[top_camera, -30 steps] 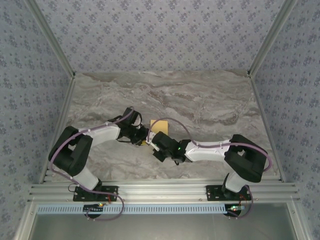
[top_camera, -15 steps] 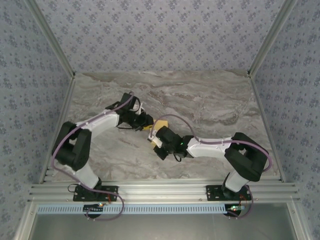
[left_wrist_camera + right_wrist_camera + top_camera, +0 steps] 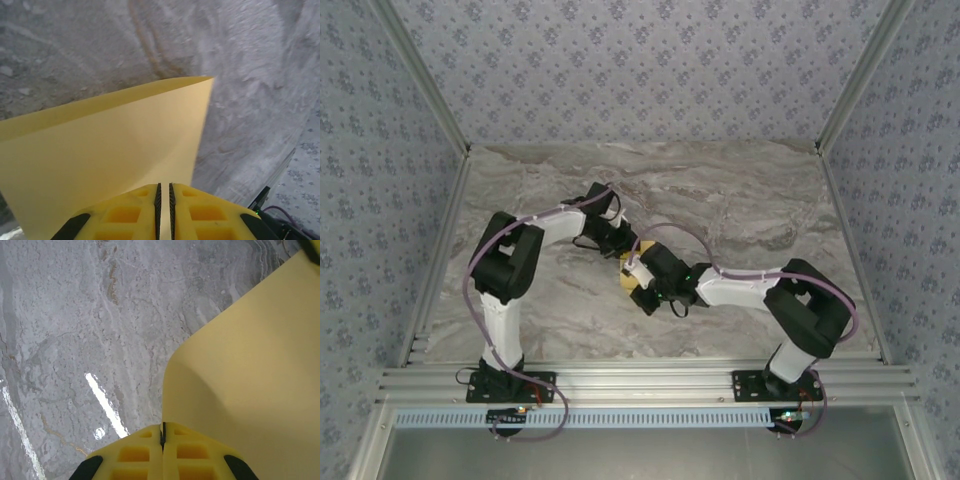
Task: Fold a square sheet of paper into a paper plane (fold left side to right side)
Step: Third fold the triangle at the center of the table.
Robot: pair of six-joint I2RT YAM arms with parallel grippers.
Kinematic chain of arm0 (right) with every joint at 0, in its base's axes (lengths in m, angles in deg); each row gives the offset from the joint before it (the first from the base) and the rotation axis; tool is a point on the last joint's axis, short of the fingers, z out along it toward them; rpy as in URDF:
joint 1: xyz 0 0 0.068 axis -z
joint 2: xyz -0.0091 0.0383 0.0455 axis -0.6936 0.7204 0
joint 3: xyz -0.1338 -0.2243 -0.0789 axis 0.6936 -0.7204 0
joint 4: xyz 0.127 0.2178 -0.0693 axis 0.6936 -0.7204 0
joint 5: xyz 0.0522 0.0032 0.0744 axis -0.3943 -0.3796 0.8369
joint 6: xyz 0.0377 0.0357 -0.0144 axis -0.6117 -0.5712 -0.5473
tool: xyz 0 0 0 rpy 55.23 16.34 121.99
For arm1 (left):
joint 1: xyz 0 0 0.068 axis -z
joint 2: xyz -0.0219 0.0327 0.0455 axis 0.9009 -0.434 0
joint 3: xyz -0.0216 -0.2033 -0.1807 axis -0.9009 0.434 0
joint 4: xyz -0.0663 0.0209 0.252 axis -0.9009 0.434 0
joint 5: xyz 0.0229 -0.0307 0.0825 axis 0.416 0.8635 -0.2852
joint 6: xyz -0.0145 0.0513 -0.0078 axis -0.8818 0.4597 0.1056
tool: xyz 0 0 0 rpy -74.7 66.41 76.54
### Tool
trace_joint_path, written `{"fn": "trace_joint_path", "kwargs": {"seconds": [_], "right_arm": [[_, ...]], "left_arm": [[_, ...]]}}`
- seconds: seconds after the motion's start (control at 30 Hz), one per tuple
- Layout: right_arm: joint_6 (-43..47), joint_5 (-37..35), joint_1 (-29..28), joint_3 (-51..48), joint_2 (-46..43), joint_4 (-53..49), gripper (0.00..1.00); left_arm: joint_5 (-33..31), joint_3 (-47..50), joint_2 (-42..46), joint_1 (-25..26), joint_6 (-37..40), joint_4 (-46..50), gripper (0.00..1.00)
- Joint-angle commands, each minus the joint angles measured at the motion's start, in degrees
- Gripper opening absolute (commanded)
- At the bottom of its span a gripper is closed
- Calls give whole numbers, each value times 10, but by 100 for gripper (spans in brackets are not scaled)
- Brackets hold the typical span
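Observation:
The square sheet of paper [image 3: 110, 145] is plain yellow and curves up off the marble between my two grippers. In the top view only a small patch of the sheet [image 3: 629, 279] shows beneath the two wrists. My left gripper [image 3: 164, 187] has its jaws closed to a thin slit over one edge of the sheet, and it sits mid-table as the left gripper [image 3: 620, 248]. My right gripper [image 3: 162, 432] is shut tight on another edge, where the sheet [image 3: 250, 375] bows upward to the right. It sits just below and right of the left one, as the right gripper [image 3: 636, 268].
The grey marble table [image 3: 750, 200] stretches around the grippers. Aluminium rails [image 3: 440, 250] and patterned walls bound it at left, right and back. The two arms meet closely at the table's middle, with the right arm's cable [image 3: 670, 235] looping above them.
My left arm swung up and right toward the table's middle and its jaws narrowed onto the sheet. The right gripper kept its grip and shifted slightly; less of the paper shows from above.

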Motion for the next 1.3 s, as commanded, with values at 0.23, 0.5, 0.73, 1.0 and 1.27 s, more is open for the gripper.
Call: {"fn": "trace_joint_path", "kwargs": {"seconds": [0.23,0.5,0.73,1.0,1.27], "right_arm": [[-62,119,69,21,21,2,0],[-77,118,98,43,43,-25,0],[-77,104,109,53,55,-48,0],[-86,97,118,53,59,-48,0],[-86,92,124,53,61,-52,0]], "left_arm": [[-24,10,-30,8,29,33,11],[-27,15,-29,11,29,32,10],[-27,15,-30,12,28,33,10],[-29,16,-28,13,28,32,10],[-30,18,-29,13,27,33,10]]}}
